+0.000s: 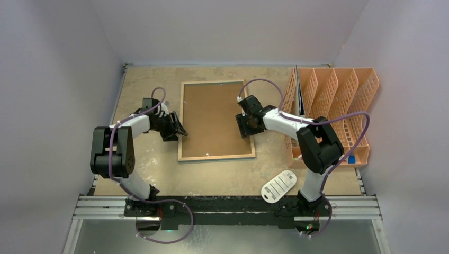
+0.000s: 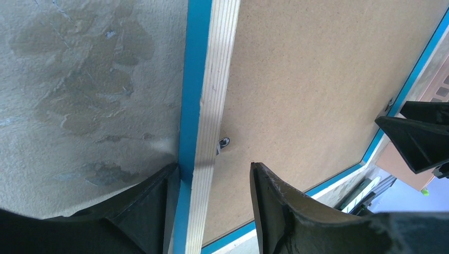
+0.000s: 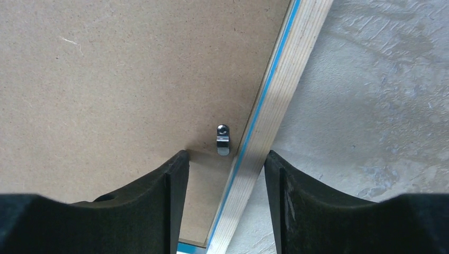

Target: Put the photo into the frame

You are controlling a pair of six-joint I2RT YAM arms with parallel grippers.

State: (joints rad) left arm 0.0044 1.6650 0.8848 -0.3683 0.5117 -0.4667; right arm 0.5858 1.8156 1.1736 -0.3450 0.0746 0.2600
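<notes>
The frame (image 1: pixel 216 157) lies face down in the middle of the table, light wood side up, with a brown backing board (image 1: pixel 214 119) set in it. The photo is out of view. My left gripper (image 1: pixel 179 129) is open and straddles the frame's left border (image 2: pixel 212 106); one finger rests against the blue outer side, the other stands over the board. My right gripper (image 1: pixel 244 127) is open astride the right border (image 3: pixel 275 106), just below a small metal clip (image 3: pixel 223 139). A second clip (image 2: pixel 223 143) shows by the left border.
An orange slotted file organizer (image 1: pixel 339 106) stands at the right, with a thin dark sheet (image 1: pixel 300 92) upright in its left slot. A white oval tag (image 1: pixel 279 186) lies near the right arm's base. Walls close the table on three sides.
</notes>
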